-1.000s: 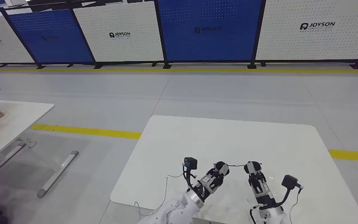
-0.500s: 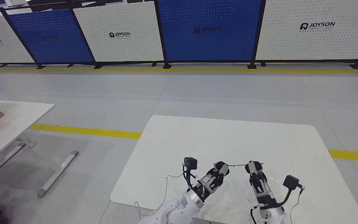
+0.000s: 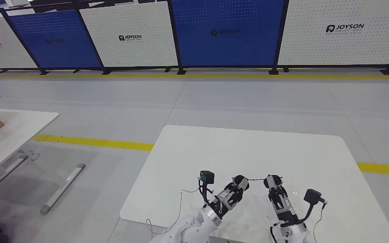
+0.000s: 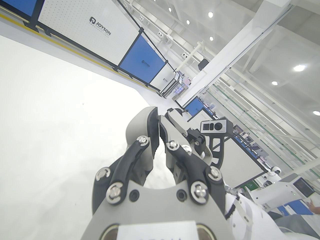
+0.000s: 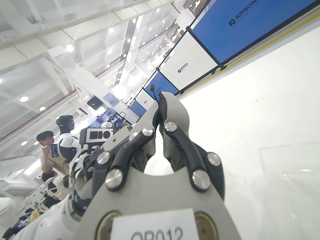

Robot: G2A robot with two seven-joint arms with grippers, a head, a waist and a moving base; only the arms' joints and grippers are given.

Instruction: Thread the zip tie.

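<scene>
A thin black zip tie [image 3: 256, 179] spans the short gap between my two grippers above the near edge of the white table [image 3: 243, 146]. My left gripper [image 3: 241, 180] is shut on one end of the tie, its fingertips pressed together in the left wrist view [image 4: 158, 116]. My right gripper [image 3: 271, 180] is shut on the other end. In the right wrist view the zip tie's small square head [image 5: 153, 86] sticks out past the shut right gripper [image 5: 160, 99]. The two grippers point toward each other, almost tip to tip.
The table's white top stretches bare beyond the grippers. Another white table [image 3: 18, 130] stands off to the left across the floor. Blue and white partition panels [image 3: 225, 33] line the far side of the room.
My right gripper has shifted slightly toward the left gripper, shortening the gap. The left arm has stayed still.
</scene>
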